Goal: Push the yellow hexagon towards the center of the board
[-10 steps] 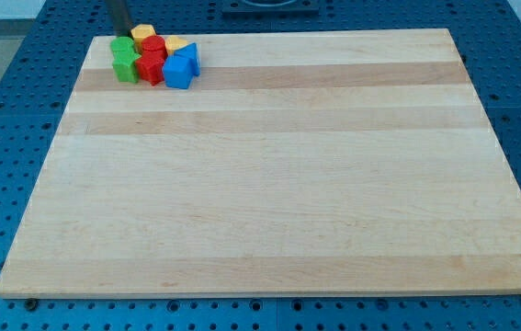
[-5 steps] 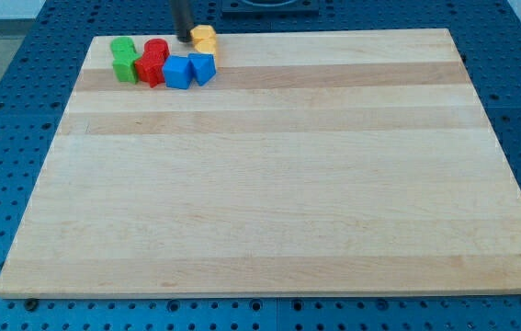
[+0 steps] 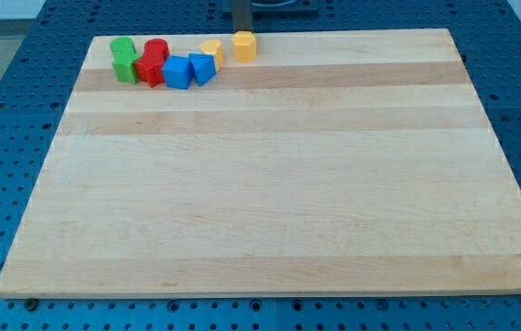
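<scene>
My tip [image 3: 240, 29], a bare rod holding nothing, is touching the top side of the yellow hexagon [image 3: 245, 45], which is sitting near the board's [image 3: 269, 184] top edge, just right of another yellow block [image 3: 211, 50].

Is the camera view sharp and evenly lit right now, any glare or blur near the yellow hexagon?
Camera view: even, soft light, no glare on the wooden board; yellow hexagon crisp with faint shadow; my tip, just behind it at the view's top, looks slightly soft.
</scene>
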You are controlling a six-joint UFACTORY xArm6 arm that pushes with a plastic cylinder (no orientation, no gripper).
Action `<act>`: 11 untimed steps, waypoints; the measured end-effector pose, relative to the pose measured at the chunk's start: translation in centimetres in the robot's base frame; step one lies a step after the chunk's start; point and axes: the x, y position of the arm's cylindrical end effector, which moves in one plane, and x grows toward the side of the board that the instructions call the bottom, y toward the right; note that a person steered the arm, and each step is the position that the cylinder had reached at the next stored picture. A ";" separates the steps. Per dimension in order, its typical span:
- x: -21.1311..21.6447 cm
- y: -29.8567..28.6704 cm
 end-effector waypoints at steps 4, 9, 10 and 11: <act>3.6 -0.3; 13.0 -4.6; 15.0 -5.7; 16.1 -4.5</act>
